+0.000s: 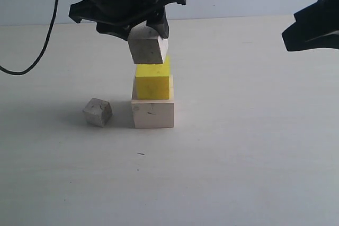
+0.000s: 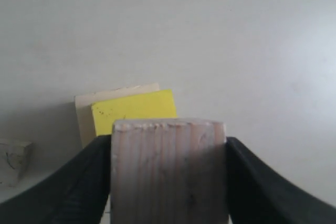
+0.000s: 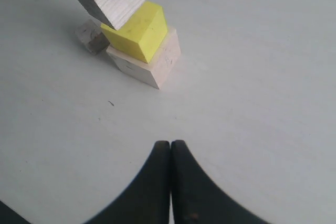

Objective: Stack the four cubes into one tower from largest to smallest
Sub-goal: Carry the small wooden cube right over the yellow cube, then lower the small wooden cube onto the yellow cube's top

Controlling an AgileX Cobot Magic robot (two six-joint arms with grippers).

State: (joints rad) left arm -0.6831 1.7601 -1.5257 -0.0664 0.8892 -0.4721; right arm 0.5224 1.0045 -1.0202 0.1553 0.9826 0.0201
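Observation:
The large pale wooden cube [image 1: 152,114] rests on the table with the yellow cube [image 1: 152,83] on top of it. My left gripper [image 1: 142,31] is shut on a small pale wooden cube [image 1: 148,45], held tilted just above the yellow cube; I cannot tell if they touch. In the left wrist view the held small cube [image 2: 169,174] fills the space between the black fingers [image 2: 76,187], above the yellow cube [image 2: 134,109]. The other small pale cube [image 1: 97,112] lies on the table left of the stack. My right gripper [image 3: 170,144] is shut and empty, off to the right.
A black cable [image 1: 45,41] hangs at the left behind the left arm. The right gripper [image 1: 312,25] hovers high at the right edge of the exterior view. White tabletop [image 1: 238,157] stretches in front and to the right of the stack.

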